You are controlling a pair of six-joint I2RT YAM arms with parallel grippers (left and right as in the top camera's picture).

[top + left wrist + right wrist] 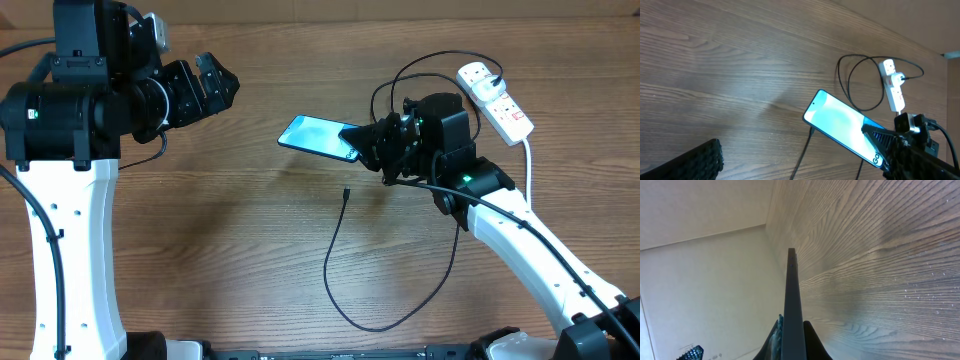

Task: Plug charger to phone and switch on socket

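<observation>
The phone (pixel 318 136) is held over the table (pixel 240 220), screen up, its right end clamped in the right gripper (pixel 362 142). The charger (pixel 327 258) lies below, with its tip free and its plug in the socket (pixel 497 98). The left gripper (pixel 215 82) hangs spread apart and holds nothing.

I find the phone (pixel 315 135) lit light blue, lifted and tilted, clamped at one end by the right gripper (pixel 352 135). The charger (pixel 325 268) lies slack in a long loop. Its connector tip is loose, near the phone but apart. Its white plug sits in the socket (pixel 497 97), far right.
</observation>
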